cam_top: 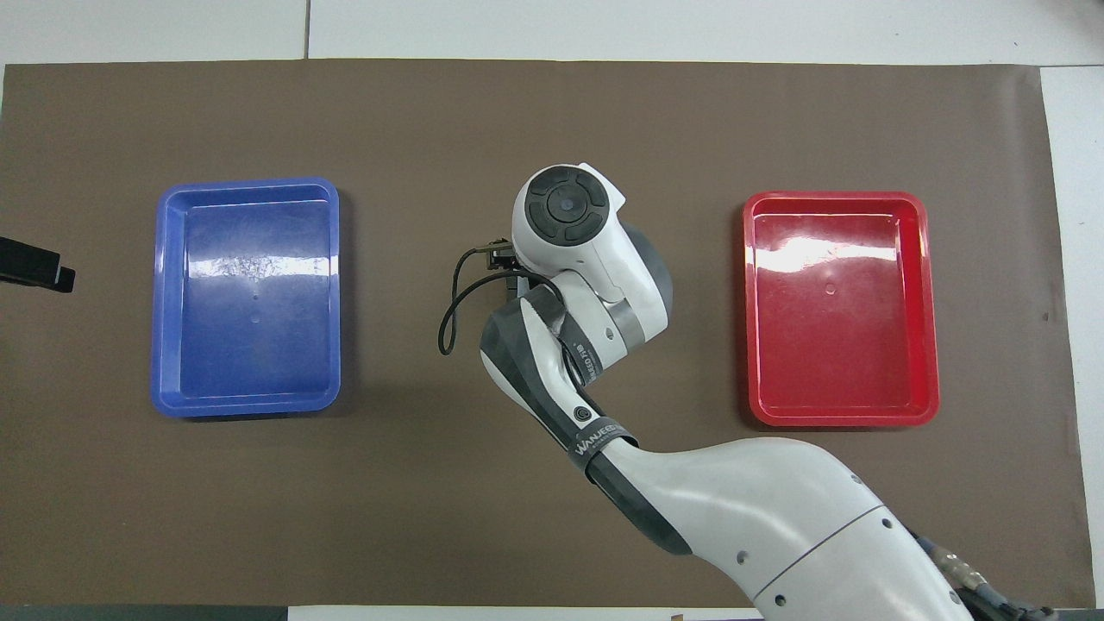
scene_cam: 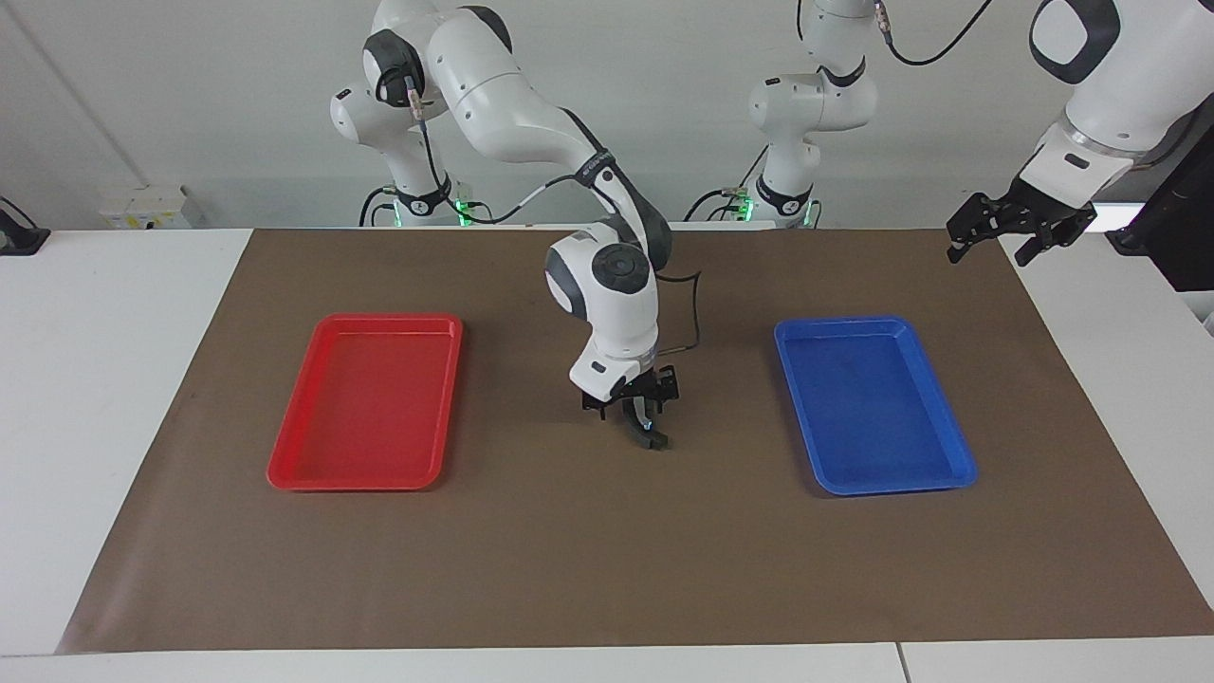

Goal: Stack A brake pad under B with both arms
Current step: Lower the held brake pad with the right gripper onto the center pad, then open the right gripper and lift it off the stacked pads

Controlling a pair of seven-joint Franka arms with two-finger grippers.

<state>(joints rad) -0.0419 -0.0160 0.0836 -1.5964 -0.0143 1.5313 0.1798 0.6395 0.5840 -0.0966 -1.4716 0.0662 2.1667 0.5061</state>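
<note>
Right gripper [scene_cam: 643, 417] jaws released over dark pads [scene_cam: 652, 438] mid-bench: retract vertically to avoid disturbing them. Left gripper [scene_cam: 991, 242] waits, jaws released.

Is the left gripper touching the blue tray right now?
Apart. The facing view shows the left gripper raised in the air off the blue tray's corner, bare mat between them.

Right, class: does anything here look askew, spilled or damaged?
Nothing stands out. The red tray and blue tray lie empty on the mat. The right gripper is low over a dark piece at mid-mat, mostly hidden. The left gripper waits raised at its own end, jaws open.
</note>
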